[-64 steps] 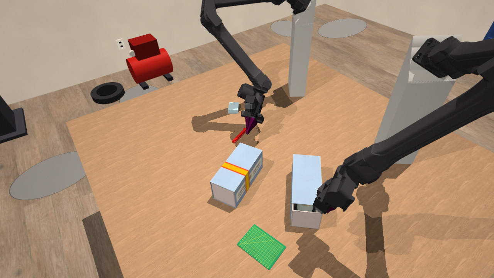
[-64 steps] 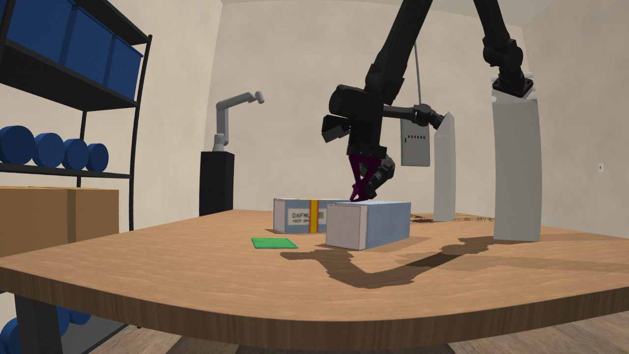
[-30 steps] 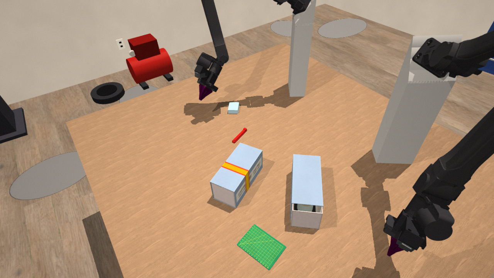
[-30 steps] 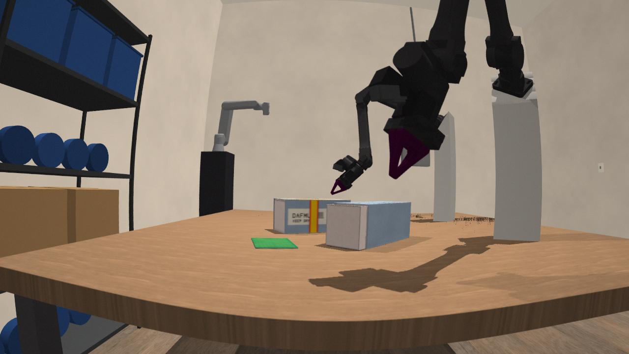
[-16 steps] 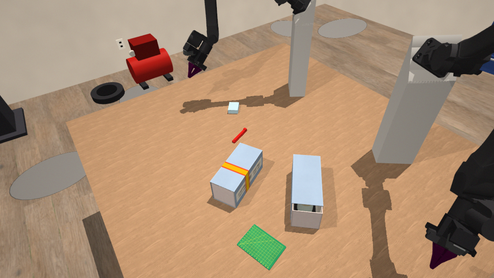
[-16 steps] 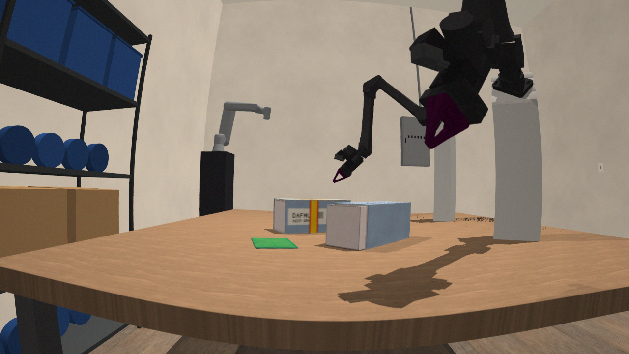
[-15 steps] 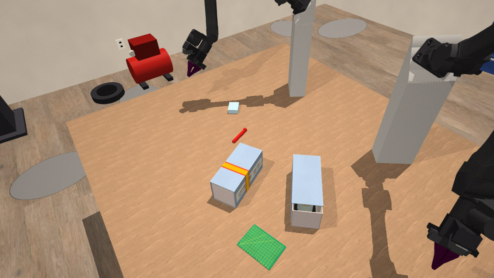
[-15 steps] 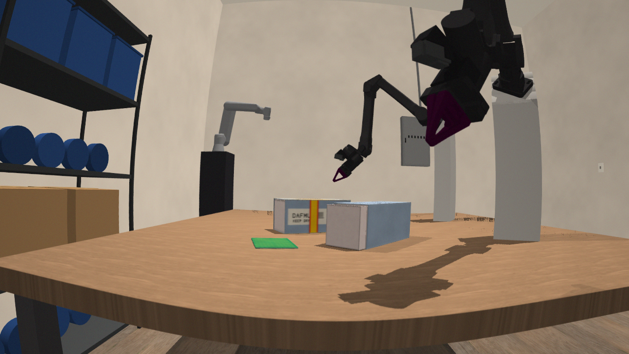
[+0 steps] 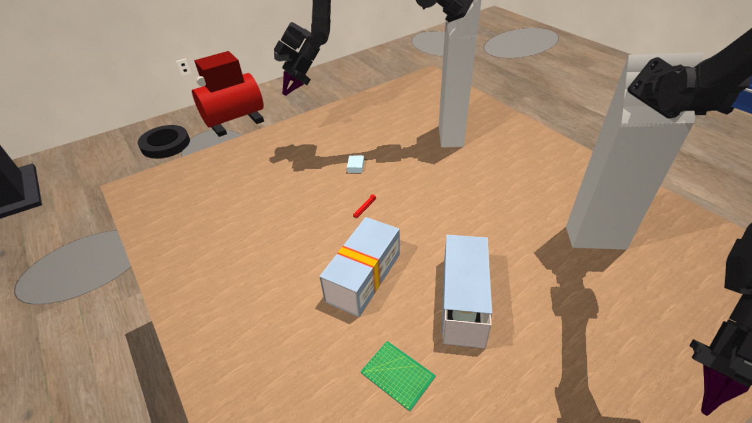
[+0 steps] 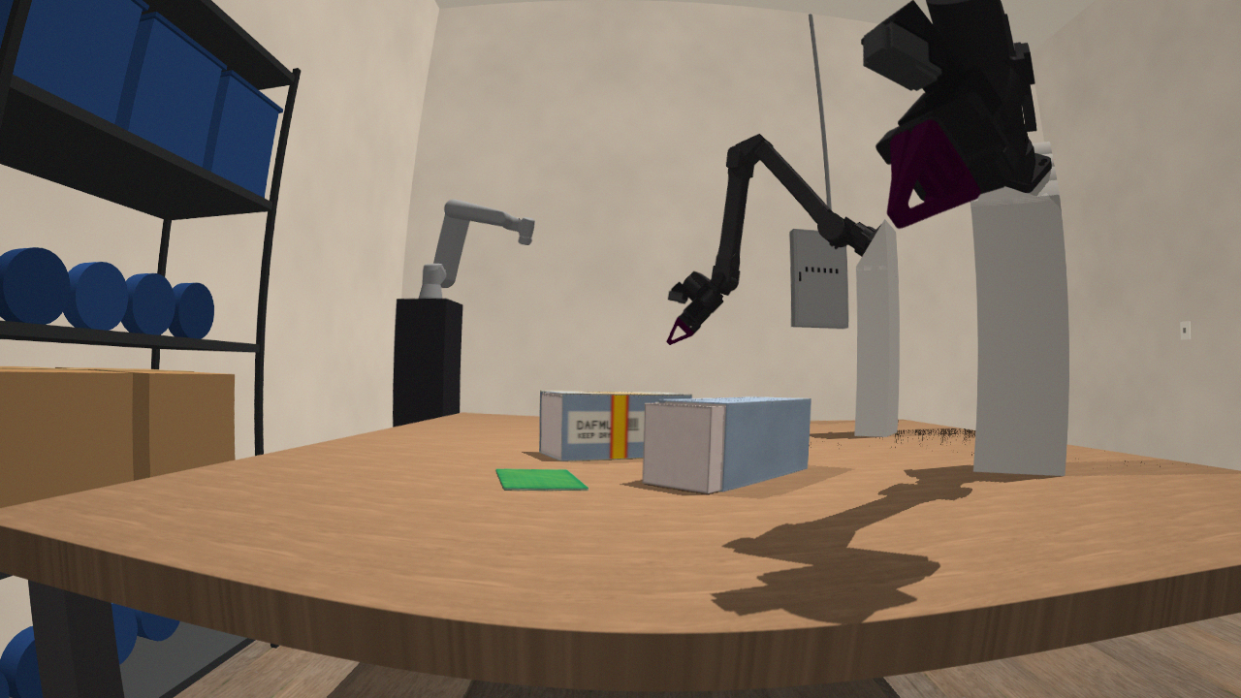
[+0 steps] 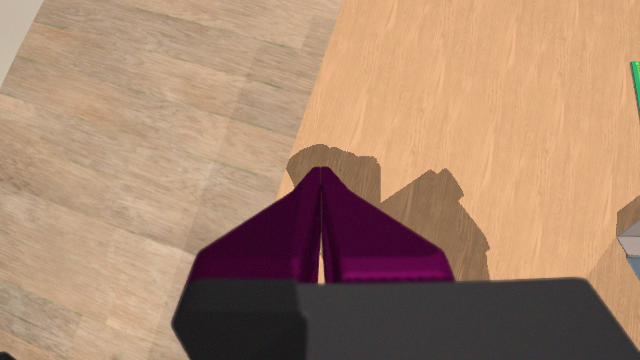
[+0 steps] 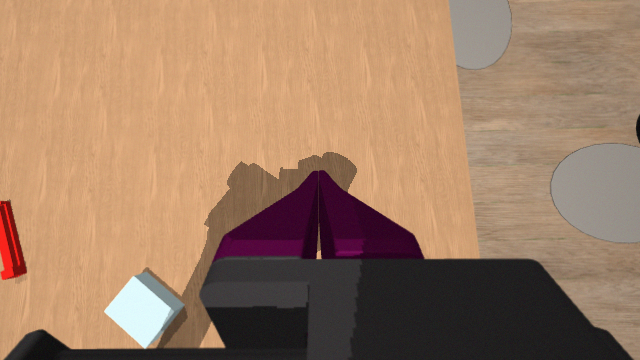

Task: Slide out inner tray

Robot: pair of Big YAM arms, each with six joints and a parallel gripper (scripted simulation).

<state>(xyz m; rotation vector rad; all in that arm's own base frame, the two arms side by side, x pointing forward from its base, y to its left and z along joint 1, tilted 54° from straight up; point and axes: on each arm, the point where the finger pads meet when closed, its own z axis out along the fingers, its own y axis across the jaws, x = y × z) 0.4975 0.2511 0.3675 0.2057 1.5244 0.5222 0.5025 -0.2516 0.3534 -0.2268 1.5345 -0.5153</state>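
Protruding from its sleeve at the end facing the green mat (image 9: 398,375) (image 10: 541,480), the inner tray (image 9: 466,334) (image 10: 683,446) belongs to the plain slide box (image 9: 467,273) (image 10: 767,440), set well in from the table's edges. The banded box (image 9: 360,262) (image 10: 592,425) stands apart beside it. Beyond, the left gripper (image 9: 722,392) (image 10: 899,224) (image 11: 320,180) hangs near one table edge, the right gripper (image 9: 285,93) (image 10: 670,340) (image 12: 318,180) above the opposite side, both fully closed on nothing. The pull looks finished; best hold both arms high and away, leaving the tray undisturbed.

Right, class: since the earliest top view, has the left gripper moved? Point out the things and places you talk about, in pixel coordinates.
Yes, the left gripper (image 9: 705,410) (image 10: 900,224) (image 11: 320,180) has moved away from the plain slide box (image 9: 466,273) (image 10: 763,444) (image 11: 630,247), towards the top view's right edge.
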